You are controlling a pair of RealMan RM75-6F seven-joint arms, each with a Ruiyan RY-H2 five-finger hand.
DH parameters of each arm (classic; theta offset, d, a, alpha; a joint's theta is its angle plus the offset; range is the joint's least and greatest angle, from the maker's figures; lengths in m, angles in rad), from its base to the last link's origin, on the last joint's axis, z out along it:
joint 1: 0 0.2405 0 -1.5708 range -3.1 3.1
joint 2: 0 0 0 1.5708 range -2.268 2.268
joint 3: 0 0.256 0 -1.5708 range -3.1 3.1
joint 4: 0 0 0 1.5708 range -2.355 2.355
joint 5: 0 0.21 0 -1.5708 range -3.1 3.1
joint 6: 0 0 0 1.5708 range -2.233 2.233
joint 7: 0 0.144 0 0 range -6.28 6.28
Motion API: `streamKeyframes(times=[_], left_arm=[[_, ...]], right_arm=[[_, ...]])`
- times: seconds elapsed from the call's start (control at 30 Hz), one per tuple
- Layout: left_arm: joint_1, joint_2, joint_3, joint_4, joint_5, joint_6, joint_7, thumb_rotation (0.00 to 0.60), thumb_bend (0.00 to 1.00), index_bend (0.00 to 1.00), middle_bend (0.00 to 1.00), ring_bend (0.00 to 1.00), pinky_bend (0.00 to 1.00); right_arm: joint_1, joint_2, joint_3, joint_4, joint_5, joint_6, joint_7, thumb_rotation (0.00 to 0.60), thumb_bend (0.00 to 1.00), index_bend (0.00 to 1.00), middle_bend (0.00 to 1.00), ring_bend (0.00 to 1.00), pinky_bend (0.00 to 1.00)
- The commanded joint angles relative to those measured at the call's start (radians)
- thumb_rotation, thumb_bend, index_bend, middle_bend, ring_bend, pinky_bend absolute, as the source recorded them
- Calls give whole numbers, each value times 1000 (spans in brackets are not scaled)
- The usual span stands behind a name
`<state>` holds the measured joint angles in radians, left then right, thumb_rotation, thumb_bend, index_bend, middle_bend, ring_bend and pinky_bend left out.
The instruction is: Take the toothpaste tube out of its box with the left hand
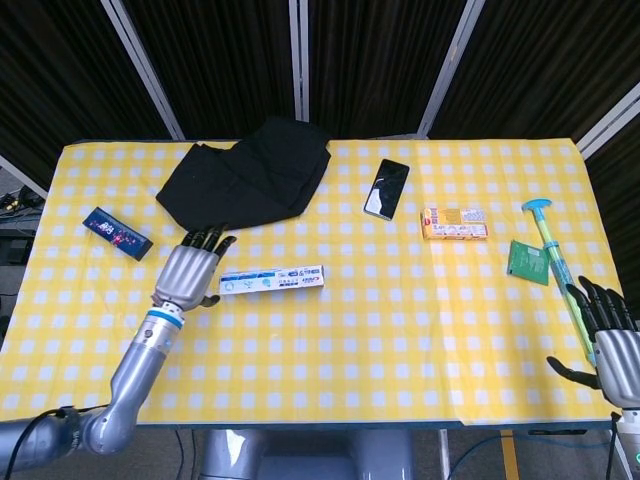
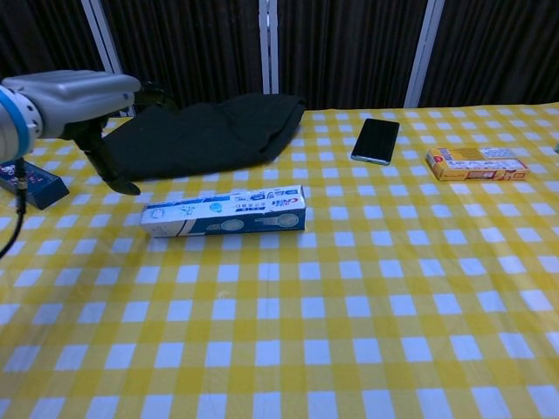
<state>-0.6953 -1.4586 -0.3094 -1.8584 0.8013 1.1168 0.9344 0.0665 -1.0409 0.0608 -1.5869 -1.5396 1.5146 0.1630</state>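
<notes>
Left hand [image 1: 187, 273] empty, fingers spread, just beside left end of toothpaste box [image 1: 272, 280] lying flat mid-table, closed. Right hand [image 1: 612, 346] empty, fingers apart, at table's right front corner. Risk: one-handed pull slides unanchored box across cloth.

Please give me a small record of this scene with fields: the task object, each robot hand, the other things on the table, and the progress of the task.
task object: toothpaste box, lying flat and closed near the table middle
left robot hand: raised just left of the box, fingers apart, holding nothing
right robot hand: at the near right table edge, fingers spread, holding nothing
other things: black cloth, phone, yellow box, dark blue box, green packet, long T-handled tool
surface: yellow checked tablecloth
progress: box not yet grasped, tube not visible
</notes>
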Motion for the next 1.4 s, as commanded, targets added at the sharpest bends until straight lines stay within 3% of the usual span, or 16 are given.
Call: streamKeyframes(times=[0.03,0.37,0.93,1.0,1.23,1.4], left_arm=[[-101,-122,-26,66,-126,36,89,600,122,159,20,73,138],[-263,-337,-55,270,-295,93,197,600,123,200,45,93,160],[-387,-530,-60,594,-340,59,212,600,136,279,114,148,209],[-393,-542,-59,617,-341,51,208,600,162,308,140,172,236],[-396,-571,-53,658,-284,48,147,600,464,467,273,291,382],[-384,-566,-58,639,-252,64,110,600,487,482,285,301,391]], right_arm=[[1,7,4,4,8,-4,23,600,13,0,0,0,0],[4,21,12,20,32,-25,97,600,13,0,0,0,0],[8,34,23,41,61,-51,170,600,13,0,0,0,0],[8,34,23,42,58,-50,168,600,13,0,0,0,0],[7,34,23,38,54,-47,166,600,13,0,0,0,0],[5,34,23,34,51,-39,161,600,13,0,0,0,0]])
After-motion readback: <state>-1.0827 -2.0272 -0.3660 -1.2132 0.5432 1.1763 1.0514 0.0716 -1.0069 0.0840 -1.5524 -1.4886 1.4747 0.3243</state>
